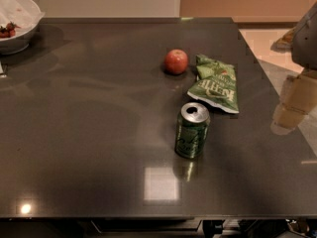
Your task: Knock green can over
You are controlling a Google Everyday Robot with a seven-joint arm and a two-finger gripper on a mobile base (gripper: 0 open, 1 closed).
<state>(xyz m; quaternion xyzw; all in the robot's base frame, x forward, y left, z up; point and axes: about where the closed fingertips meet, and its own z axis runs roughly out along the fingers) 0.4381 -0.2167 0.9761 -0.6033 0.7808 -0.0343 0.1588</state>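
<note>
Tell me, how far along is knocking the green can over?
Nothing is done yet: the green can stands upright on the table. In hand: the gripper is at the picture's right edge, apart from the can. Left: reach the can and tip it.

The dark table (pixel 74 148) bears a green can (pixel 191 131) at centre, chip bag (pixel 216 86) and apple (pixel 176 61) above it, bowl (pixel 17 26) upper left; gripper (pixel 290 110) far right.

Likely a break-room kitchen: dark counter (pixel 89 133) with white bowl (pixel 16 41), apple (pixel 176 61), chip bag (pixel 216 86); jaws hover at right edge.
</note>
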